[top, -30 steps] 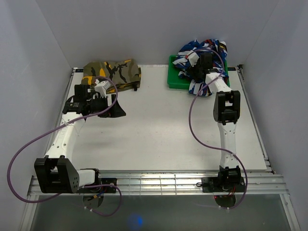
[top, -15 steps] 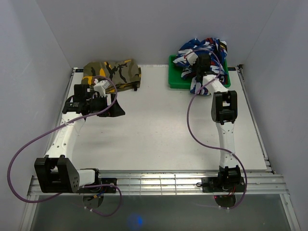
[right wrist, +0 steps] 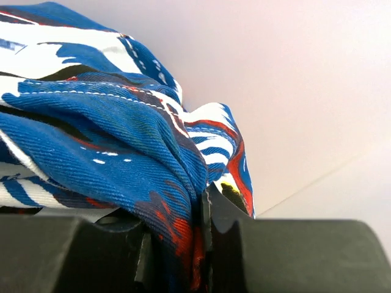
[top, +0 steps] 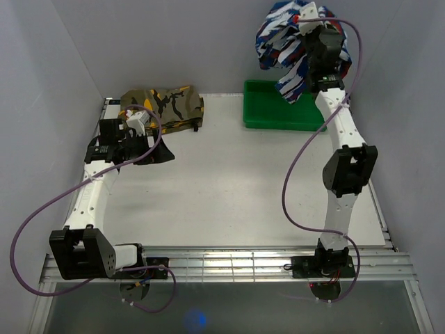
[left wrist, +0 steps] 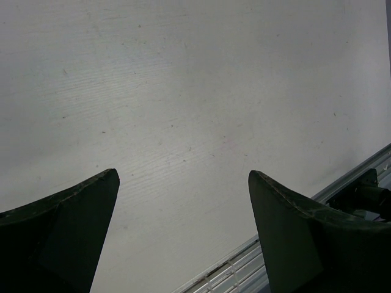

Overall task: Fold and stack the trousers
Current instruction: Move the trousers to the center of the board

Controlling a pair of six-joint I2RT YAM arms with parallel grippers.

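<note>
The blue printed trousers (top: 285, 42) hang bunched in the air above the green bin (top: 268, 115) at the back right, lifted clear of it. My right gripper (top: 306, 38) is shut on a fold of them. In the right wrist view the blue, white and red trousers (right wrist: 116, 122) are pinched between my right gripper (right wrist: 198, 238) jaws. My left gripper (top: 161, 152) hovers well above the table at the left, open and with nothing in it; the left wrist view shows its fingers (left wrist: 79, 220) wide apart over the bare white table (left wrist: 195, 91).
A folded olive camouflage garment (top: 163, 106) lies at the back left, just beyond my left gripper. White walls close in the back and both sides. A metal rail (top: 229, 263) runs along the near edge by the arm bases.
My right gripper closed on the trousers in the bin, and the arm then raised them high above it. The left arm shifted slightly to the left.
</note>
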